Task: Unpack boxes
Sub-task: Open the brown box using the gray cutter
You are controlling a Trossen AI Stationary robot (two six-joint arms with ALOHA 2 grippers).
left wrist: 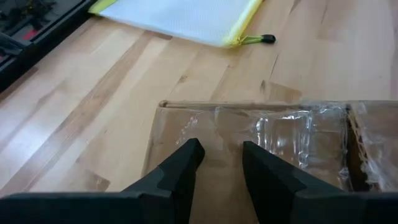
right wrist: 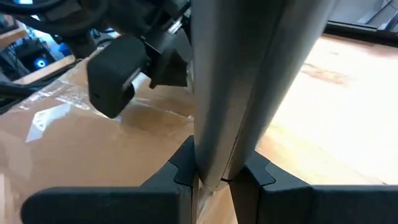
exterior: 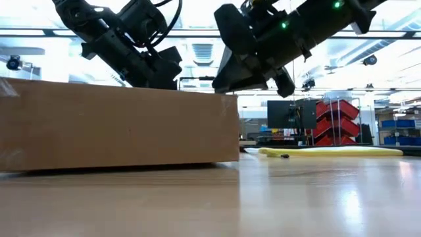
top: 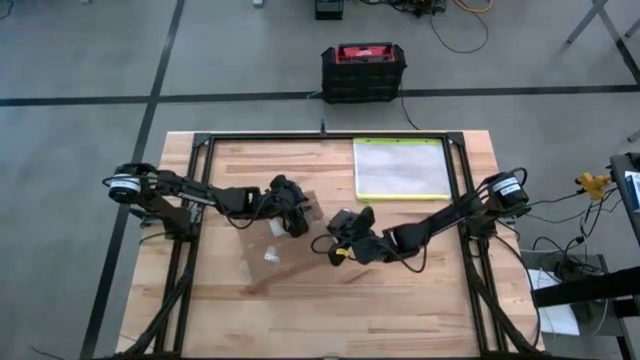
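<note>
Cardboard, a flat brown taped carton [top: 275, 240], lay mid-desk toward the left edge, the left gripper [left wrist: 219, 163] parted above it and the right gripper [right wrist: 214, 177] clamping a grey blade-like tool [right wrist: 249, 81].

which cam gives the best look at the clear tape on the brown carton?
Left wrist view: the crinkled shiny clear tape on the flat brown cardboard carton lies right ahead of the left hand. Right wrist view shows some tape glare; high view only small glints; low view just the carton's side.
</note>
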